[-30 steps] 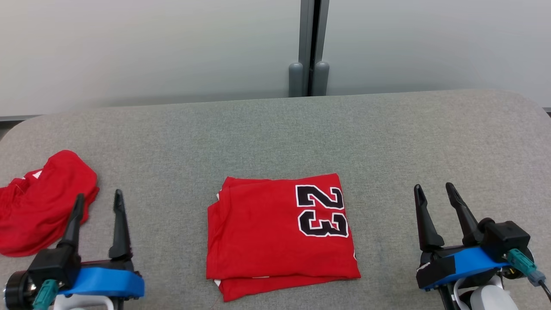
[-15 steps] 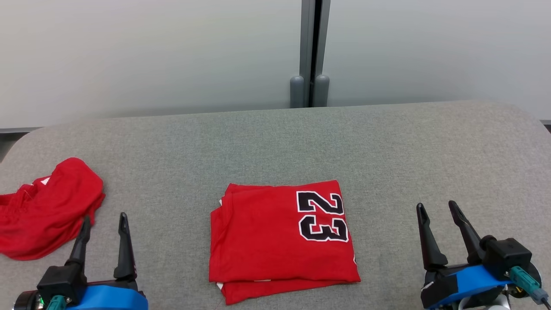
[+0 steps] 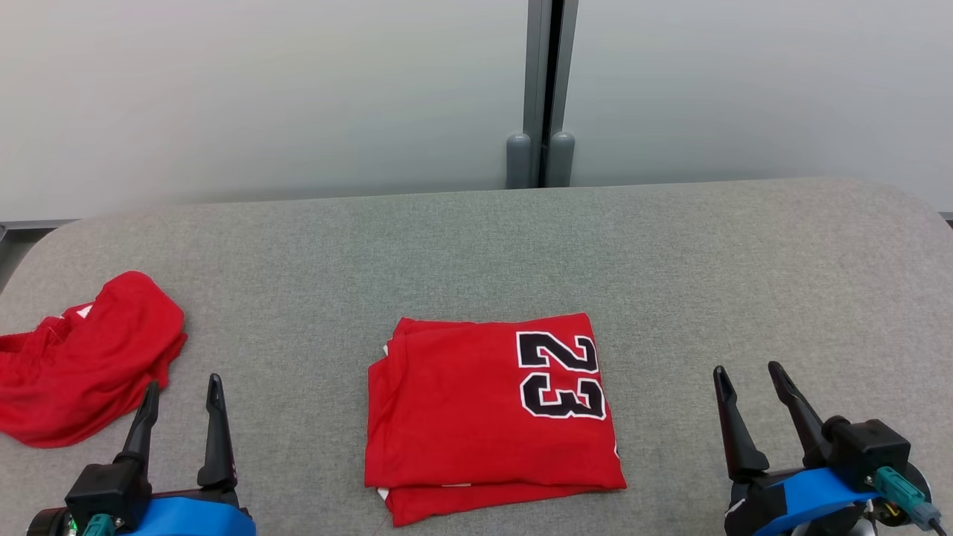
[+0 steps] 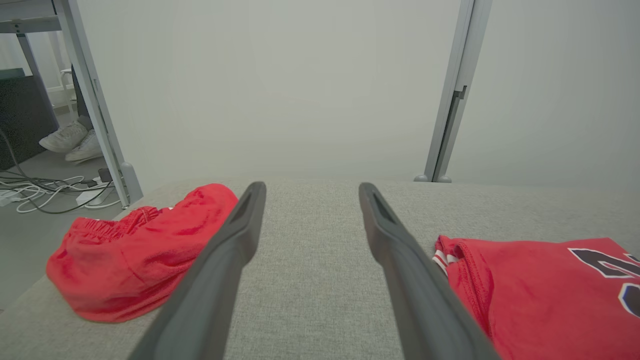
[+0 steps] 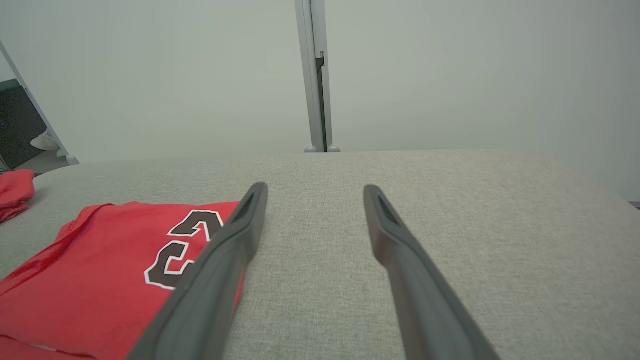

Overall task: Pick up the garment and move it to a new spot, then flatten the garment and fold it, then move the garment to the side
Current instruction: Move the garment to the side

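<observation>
The garment [image 3: 476, 424] is a red jersey with a black "23", folded into a flat rectangle at the near middle of the grey table [image 3: 476, 246]. My left gripper [image 3: 184, 385] stands open at the lower left, well clear of the garment's left edge. My right gripper [image 3: 746, 370] stands open at the lower right, also apart from it. In the left wrist view the left gripper [image 4: 311, 186] has bare table between its fingers and the garment [image 4: 540, 295] to the right. In the right wrist view the garment [image 5: 100, 270] lies left of the right gripper [image 5: 315, 186].
A crumpled red pair of shorts [image 3: 82, 365] lies at the table's left edge, just beyond my left fingers, also seen as shorts [image 4: 135, 260]. A grey partition wall with a metal post [image 3: 541, 97] stands behind the table. Cables [image 4: 45, 192] and a person's white shoes [image 4: 70, 142] are on the floor left.
The head camera has tilted, shifting the whole picture down. Both grippers have drawn back toward the bottom edge. Both stay open.
</observation>
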